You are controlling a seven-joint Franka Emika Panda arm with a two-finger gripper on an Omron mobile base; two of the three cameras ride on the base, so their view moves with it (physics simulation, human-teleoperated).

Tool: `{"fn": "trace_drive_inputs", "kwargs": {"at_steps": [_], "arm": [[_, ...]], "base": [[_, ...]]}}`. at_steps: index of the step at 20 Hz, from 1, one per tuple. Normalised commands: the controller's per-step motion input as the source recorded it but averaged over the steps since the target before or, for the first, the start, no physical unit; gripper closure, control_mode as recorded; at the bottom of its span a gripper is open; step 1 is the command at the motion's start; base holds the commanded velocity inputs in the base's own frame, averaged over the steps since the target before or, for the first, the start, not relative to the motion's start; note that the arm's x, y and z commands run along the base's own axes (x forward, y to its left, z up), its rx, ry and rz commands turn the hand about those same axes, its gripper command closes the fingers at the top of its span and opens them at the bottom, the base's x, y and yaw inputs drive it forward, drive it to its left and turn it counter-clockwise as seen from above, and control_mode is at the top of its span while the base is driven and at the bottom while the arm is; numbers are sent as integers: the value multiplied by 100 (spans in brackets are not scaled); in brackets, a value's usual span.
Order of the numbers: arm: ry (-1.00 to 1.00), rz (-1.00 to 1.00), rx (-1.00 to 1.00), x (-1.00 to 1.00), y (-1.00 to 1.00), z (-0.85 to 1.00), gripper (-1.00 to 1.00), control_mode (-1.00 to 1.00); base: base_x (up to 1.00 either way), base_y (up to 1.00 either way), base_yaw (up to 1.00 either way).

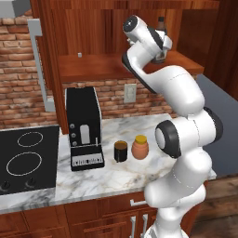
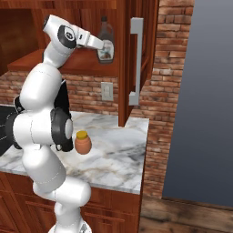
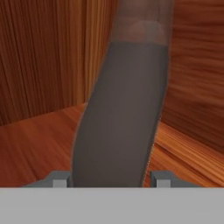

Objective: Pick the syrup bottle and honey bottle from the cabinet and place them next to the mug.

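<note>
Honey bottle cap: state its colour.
Yellow, on the orange-tan honey bottle; clearest in the left base view.

- Cabinet (image 1: 88, 65): reddish wood, clear grain, soft sheen.
- Syrup bottle (image 2: 106, 45): dark, translucent, smooth.
- Counter (image 1: 116, 176): polished veined marble.
- Wall (image 1: 18, 93): rough brick.
- Honey bottle (image 1: 139, 148): ridged, matt orange-tan.
- Door handle (image 2: 135, 61): grey metal.

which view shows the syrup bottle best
The right base view: the syrup bottle shows its cap, neck and pale label on the cabinet shelf at the claw. The left base view shows just its top and base behind the arm. The hand view shows its dark body close up, between the fingertips.
</note>
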Motion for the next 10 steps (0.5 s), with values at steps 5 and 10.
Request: {"fn": "trace_drive_inputs", "kwargs": {"at_steps": [5, 10], "arm": [[0, 0, 0, -2, 0, 0, 100, -100], [0, 0, 0, -49, 0, 0, 100, -100]], "base": [[0, 0, 0], [0, 0, 0]]}}
